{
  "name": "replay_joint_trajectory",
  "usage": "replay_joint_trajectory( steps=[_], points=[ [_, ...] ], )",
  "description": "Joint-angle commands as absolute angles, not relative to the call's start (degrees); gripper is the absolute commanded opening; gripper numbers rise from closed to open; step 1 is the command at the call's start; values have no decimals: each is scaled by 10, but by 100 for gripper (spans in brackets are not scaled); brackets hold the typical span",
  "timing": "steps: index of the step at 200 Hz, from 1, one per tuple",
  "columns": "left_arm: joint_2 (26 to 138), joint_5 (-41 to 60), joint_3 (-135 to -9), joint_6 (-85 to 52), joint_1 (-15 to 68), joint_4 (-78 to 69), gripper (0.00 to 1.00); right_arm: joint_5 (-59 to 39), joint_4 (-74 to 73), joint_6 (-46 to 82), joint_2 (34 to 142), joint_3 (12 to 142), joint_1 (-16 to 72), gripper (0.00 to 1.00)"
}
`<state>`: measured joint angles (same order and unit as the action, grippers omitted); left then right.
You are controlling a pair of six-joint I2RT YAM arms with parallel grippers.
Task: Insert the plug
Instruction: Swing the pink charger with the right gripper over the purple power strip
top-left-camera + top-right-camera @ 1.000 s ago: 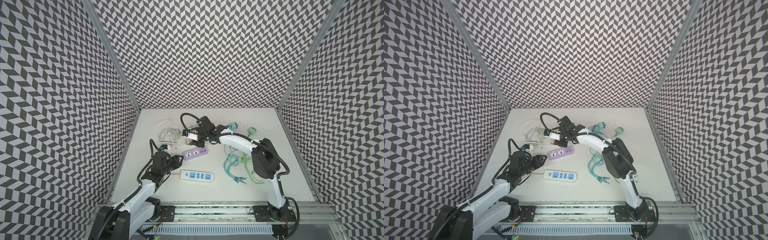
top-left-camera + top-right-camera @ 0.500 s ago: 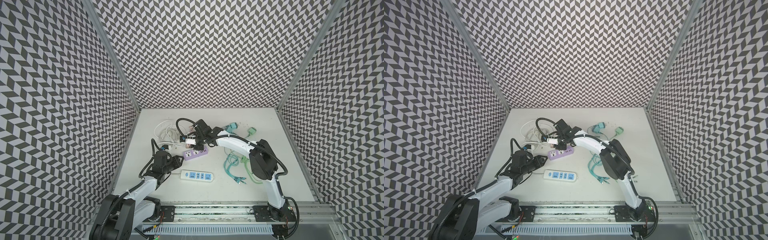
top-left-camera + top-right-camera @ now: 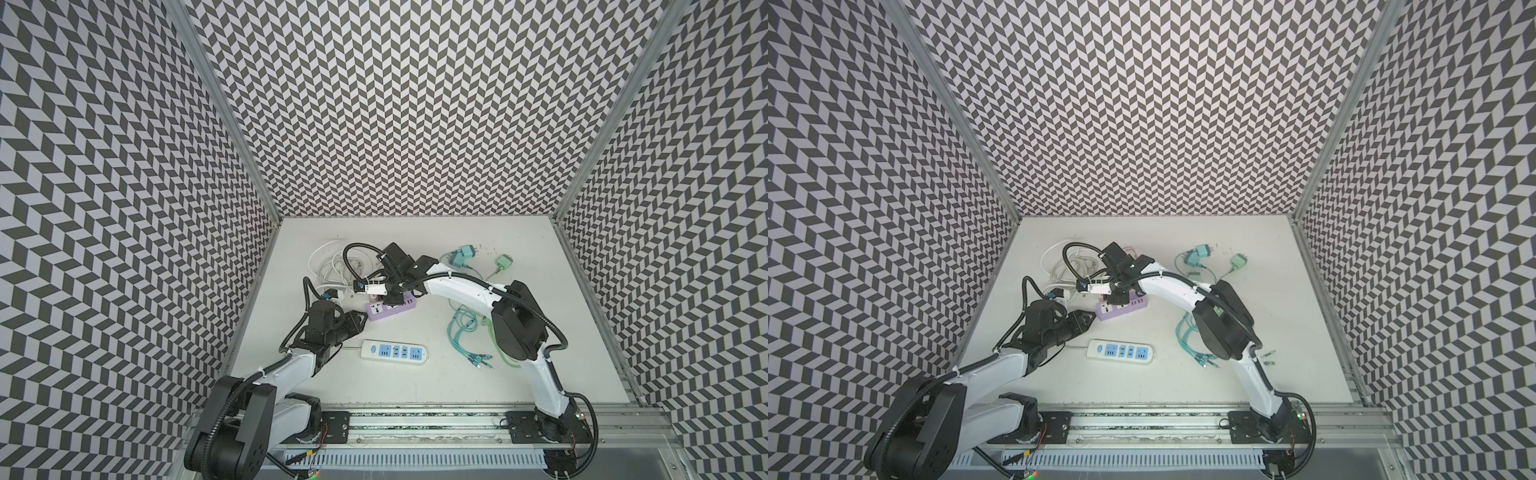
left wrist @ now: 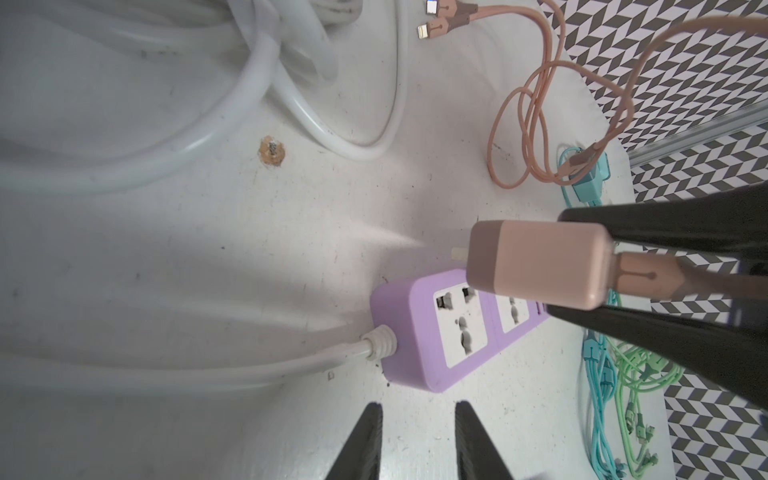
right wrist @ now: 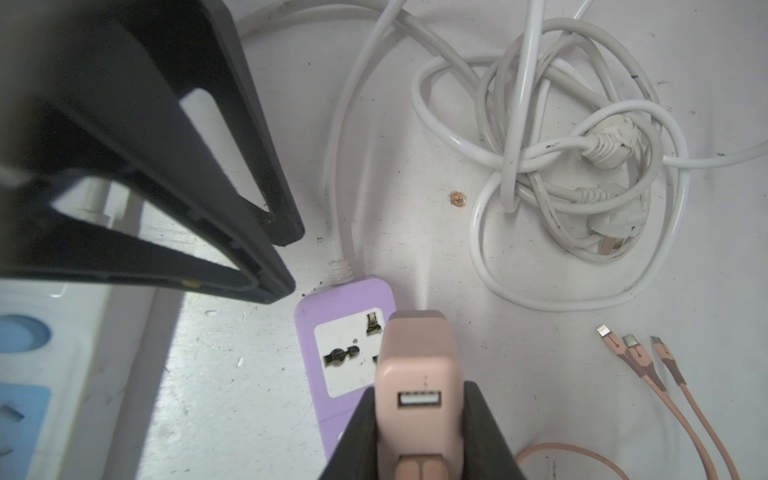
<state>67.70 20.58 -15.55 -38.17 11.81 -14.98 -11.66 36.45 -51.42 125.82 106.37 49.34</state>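
The pink plug [image 5: 419, 365] is clamped between the two fingers of the right gripper [image 5: 419, 392], which is closed on its sides. The plug is held over the socket face of the purple power strip [image 4: 419, 332], near the end where the strip's white cord enters. It is not seated in a socket; one prong shows at its front end in the left wrist view. A pink cable [image 4: 536, 124] leaves the rear of the plug.

The left gripper [image 4: 415, 419] sits low, just beside the cord end of the purple power strip. Its jaws stand slightly apart and the gap between them is empty.

On the desk [image 3: 415, 382], a white power strip [image 3: 392, 352] lies nearer the robot bases, apart from the purple one. A coiled white cord [image 5: 561, 166] lies beyond the purple strip. Teal and green cables [image 3: 461, 332] lie under the right arm.
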Motion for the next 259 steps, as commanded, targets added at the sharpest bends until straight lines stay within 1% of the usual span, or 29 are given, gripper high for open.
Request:
replay_joint_trajectory(
  steps=[1, 157, 259],
  points=[
    [689, 216, -156, -373, 113, -174, 32, -111, 376, -536, 1267, 1081, 498, 16],
    [729, 230, -157, -368, 104, -202, 30, -130, 438, -548, 1296, 1121, 508, 17],
    [757, 237, -163, -368, 100, -219, 30, -125, 456, -550, 1277, 1121, 512, 17]
  ],
)
